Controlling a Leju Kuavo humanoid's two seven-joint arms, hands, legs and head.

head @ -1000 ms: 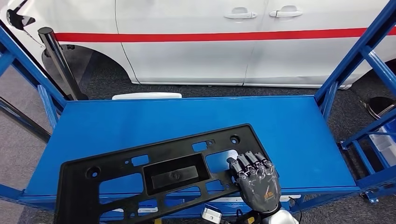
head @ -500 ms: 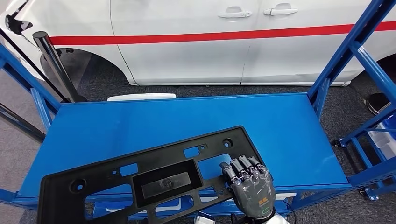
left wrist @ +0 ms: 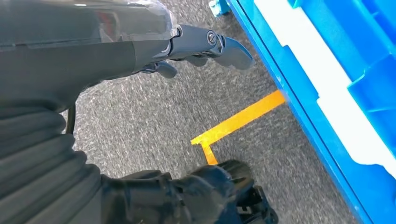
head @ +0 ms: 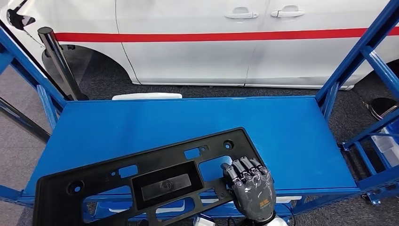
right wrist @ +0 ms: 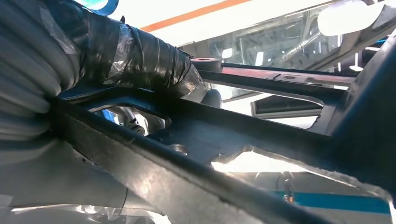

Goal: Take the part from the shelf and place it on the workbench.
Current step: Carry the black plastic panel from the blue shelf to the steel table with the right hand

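A white car (head: 211, 42) with a red stripe is seen beyond the far edge of the blue shelf (head: 291, 127). A black panel (head: 141, 183) with cut-out openings is tilted over the shelf's near left part, its near edge projecting past the shelf front. Its right end is gripped by the right hand (head: 251, 188), fingers curled over the rim. The left hand (left wrist: 205, 46) hangs above the grey floor (left wrist: 140, 121), fingers apart, nothing held.

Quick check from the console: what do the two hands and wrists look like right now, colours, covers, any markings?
The right hand is dark grey with segmented metallic fingers and an orange mark on its back; its wrist is dark grey. Black tape wraps a part near it in the right wrist view. The left hand has dark glossy fingers and a grey ribbed cover.
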